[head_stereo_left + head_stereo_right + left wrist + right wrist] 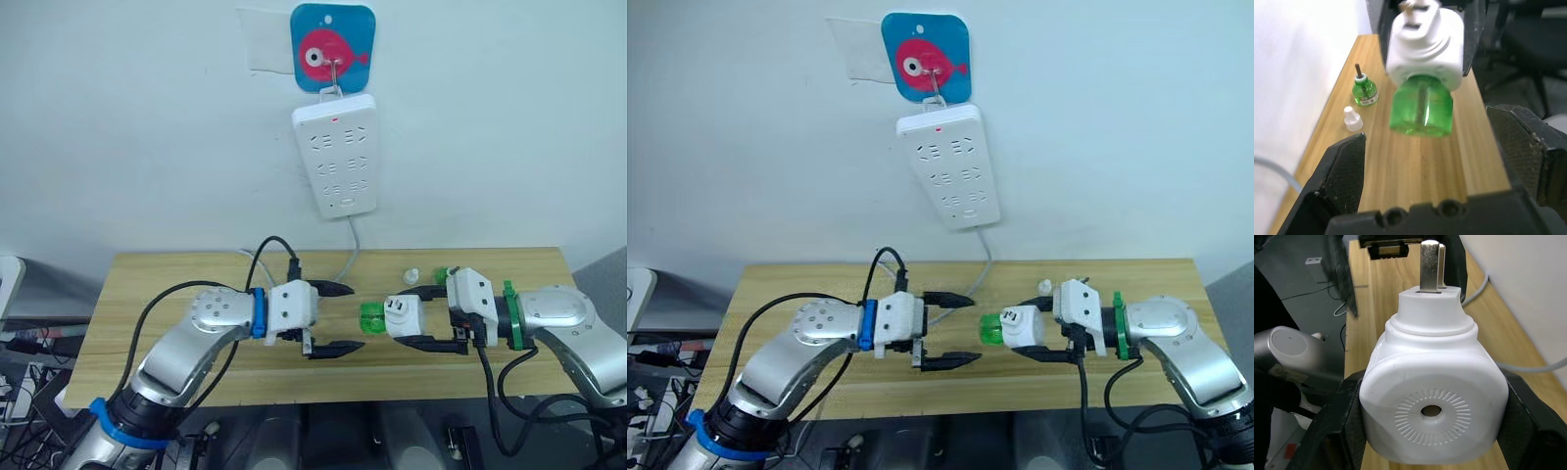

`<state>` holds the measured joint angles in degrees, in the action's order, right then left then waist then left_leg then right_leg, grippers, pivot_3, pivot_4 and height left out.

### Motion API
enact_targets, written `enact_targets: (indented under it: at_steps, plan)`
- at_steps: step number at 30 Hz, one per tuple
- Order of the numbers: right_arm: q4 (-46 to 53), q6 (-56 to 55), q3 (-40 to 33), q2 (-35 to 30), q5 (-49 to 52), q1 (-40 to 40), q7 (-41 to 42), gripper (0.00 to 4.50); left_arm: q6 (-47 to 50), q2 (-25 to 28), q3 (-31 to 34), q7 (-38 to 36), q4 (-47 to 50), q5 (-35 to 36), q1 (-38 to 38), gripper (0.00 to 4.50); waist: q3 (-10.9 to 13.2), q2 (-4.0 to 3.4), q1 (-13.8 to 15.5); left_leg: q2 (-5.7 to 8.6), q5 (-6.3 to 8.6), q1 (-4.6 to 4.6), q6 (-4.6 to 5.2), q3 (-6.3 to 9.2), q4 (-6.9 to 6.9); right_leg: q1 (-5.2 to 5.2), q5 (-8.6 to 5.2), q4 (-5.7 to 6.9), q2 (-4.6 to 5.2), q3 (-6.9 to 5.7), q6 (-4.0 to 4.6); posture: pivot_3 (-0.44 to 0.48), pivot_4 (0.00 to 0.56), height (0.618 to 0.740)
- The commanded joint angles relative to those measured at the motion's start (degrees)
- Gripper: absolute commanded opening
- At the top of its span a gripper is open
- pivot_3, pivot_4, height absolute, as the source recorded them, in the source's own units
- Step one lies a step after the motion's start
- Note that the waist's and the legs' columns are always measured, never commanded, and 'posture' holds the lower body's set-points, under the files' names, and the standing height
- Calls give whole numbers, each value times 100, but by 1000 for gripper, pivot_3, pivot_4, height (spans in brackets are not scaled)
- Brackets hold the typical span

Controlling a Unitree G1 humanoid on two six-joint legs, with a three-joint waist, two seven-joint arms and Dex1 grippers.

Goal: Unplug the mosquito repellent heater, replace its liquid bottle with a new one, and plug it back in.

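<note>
While my right claw (409, 321) clamps the heater (403, 315) sideways, its bottle (372, 318) faces my left claw (343, 317). That one is wide open, ready to grip the bottle.

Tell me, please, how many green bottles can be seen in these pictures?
2. One green bottle is fitted in the heater held by the right gripper. The other bottle, capless with a bare wick, stands on the table beside a loose white cap.

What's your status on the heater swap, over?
Right gripper shut on heater, green bottle fitted. Left gripper open, facing it. Capless bottle and white cap on table.
</note>
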<state>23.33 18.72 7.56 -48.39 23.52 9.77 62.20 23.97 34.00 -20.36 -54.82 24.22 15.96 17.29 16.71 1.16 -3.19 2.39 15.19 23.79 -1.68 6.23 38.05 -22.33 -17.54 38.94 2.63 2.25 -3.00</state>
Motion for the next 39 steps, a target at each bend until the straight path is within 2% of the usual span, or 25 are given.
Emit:
enact_targets:
  at_steps: [1, 6, 13, 15, 18, 22, 28, 31, 39]
  plan:
    - [356, 161, -38, -18, 20, 21, -51, 2976, -116, -98, -268, 186, 222, -377, 82, 4500, 0, 0, -1, 0, 1, 0, 2, 1, 1, 0, 0, 2, 0, -1, 0, -86, 283, 740]
    - [605, 416, 3, -34, 36, 48, -71, 2976, -464, -213, -630, 264, -212, -1020, 344, 4500, 0, 0, -5, -1, 10, -2, 19, 2, 2, 0, 0, 6, -3, -3, 0, -94, 287, 740]
    - [751, 929, 11, -98, 67, -6, -221, 2976, -702, -515, -810, 312, -585, -1441, 612, 4500, 1, 1, -6, 0, 11, -1, 20, 2, 5, 1, 0, 6, -2, -6, 0, -95, 290, 740]
    - [881, 1738, -107, -125, 372, -70, -490, 2976, -703, -498, -823, 286, -534, -1515, 597, 4500, 1, 1, -9, 0, 11, -1, 20, 3, 5, 0, 0, 6, -3, -6, 0, -108, 291, 740]
    - [1049, 3355, -537, 86, 1333, -130, -1117, 2976, -698, -449, -839, 275, -410, -1601, 532, 4500, 1, 1, -8, -1, 11, -1, 20, 4, 5, 0, 0, 6, -2, -5, 0, -107, 292, 740]
    - [1017, 5232, -1328, 665, 2657, 39, -2050, 2976, -1090, -340, -986, 344, -369, -1903, 282, 4500, 0, 1, -21, -2, 12, 0, 22, 5, 4, 2, 0, 6, -2, -3, 0, -108, 295, 740]
    - [656, 6973, -2102, 1534, 3293, 663, -3113, 2976, -1282, -512, -1012, 490, -476, -2144, 153, 4500, 0, 0, -17, 0, 13, 1, 24, 4, 4, 1, 0, 7, -1, -3, 0, -109, 295, 740]
    - [651, 7334, -2222, 1755, 3363, 812, -3382, 2976, -1344, -578, -1050, 457, -603, -2267, 240, 4500, 0, 0, -11, 0, 13, 1, 25, 5, 3, 0, 0, 7, -2, -5, 0, -105, 300, 740]
    - [545, 7378, -2353, 1974, 3928, 807, -4045, 2976, -1169, -625, -1112, 358, -653, -2436, 379, 4500, 0, -1, -32, 0, 13, 0, 26, 2, 3, -1, 0, 11, -3, -4, 0, -108, 301, 740]
